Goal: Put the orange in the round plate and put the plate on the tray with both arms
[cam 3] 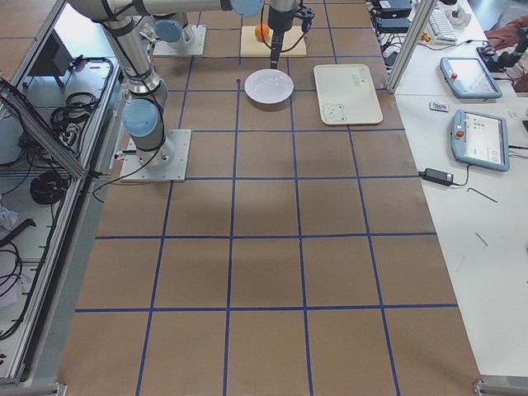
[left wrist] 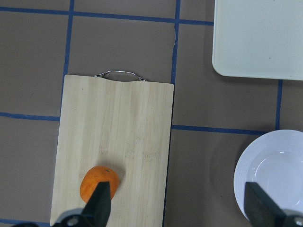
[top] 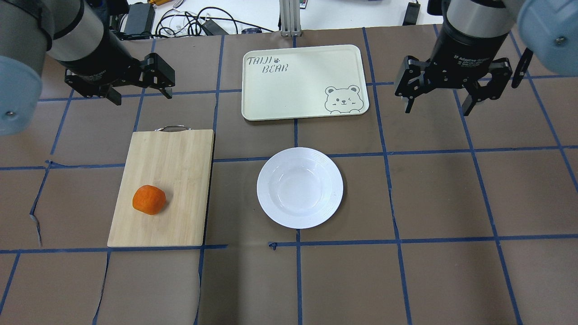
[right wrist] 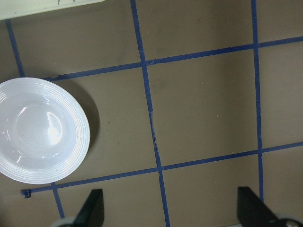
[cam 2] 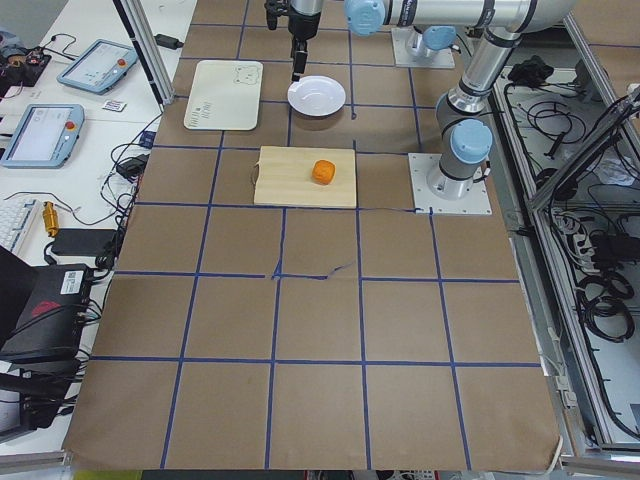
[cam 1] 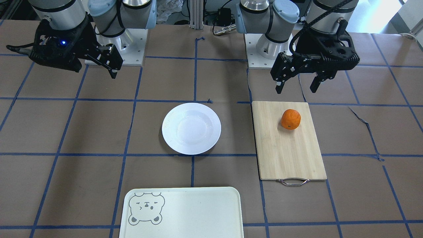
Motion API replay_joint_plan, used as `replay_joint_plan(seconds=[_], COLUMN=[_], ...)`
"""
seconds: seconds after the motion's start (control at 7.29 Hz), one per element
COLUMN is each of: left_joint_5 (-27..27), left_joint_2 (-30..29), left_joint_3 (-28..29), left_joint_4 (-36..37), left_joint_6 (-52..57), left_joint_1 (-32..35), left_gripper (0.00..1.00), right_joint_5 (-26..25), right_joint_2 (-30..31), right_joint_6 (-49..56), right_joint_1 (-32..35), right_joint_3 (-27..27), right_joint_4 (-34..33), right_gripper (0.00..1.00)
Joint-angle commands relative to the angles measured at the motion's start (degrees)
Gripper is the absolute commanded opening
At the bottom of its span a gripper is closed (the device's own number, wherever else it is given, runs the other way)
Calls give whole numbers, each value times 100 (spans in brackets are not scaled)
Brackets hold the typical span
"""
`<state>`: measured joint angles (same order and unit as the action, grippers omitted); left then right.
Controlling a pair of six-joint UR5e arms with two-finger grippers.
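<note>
The orange [top: 149, 199] lies on the near part of a bamboo cutting board [top: 171, 167], on my left side. The empty white round plate [top: 300, 187] sits at the table's middle, with the cream tray [top: 293, 85] and its bear face just beyond it. My left gripper [top: 142, 97] hangs open above the board's right edge. In its wrist view the orange [left wrist: 99, 182] shows beside one fingertip [left wrist: 102, 194]. My right gripper [top: 437, 110] hovers open to the right of the tray, holding nothing. The plate [right wrist: 40, 130] is at the left of its wrist view.
Brown paper with blue tape lines covers the table [top: 451, 203]. The cutting board [cam 1: 287, 148] has a metal handle [cam 1: 293, 181] on its far end. Cables and boxes lie beyond the table's far edge [top: 189, 25]. Tablets rest on a side bench [cam 3: 478, 132].
</note>
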<state>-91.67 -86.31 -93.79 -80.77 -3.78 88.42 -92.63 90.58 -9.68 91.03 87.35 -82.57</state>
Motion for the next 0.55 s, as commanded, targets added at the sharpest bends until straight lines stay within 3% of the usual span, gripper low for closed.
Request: replay_joint_plan(seconds=[0.0,0.41], left_joint_5=[9,0], left_joint_2=[0,0], left_joint_3=[1,-8], left_joint_4=[0,0], left_joint_6=[0,0], left_joint_1=[0,0], left_gripper=[100,100], right_joint_5=[25,35], right_joint_2=[-13,-40], right_joint_6=[1,1], right_joint_1=[-6,-6], right_joint_3=[19,10], right_joint_4=[4,4], right_gripper=[100,100])
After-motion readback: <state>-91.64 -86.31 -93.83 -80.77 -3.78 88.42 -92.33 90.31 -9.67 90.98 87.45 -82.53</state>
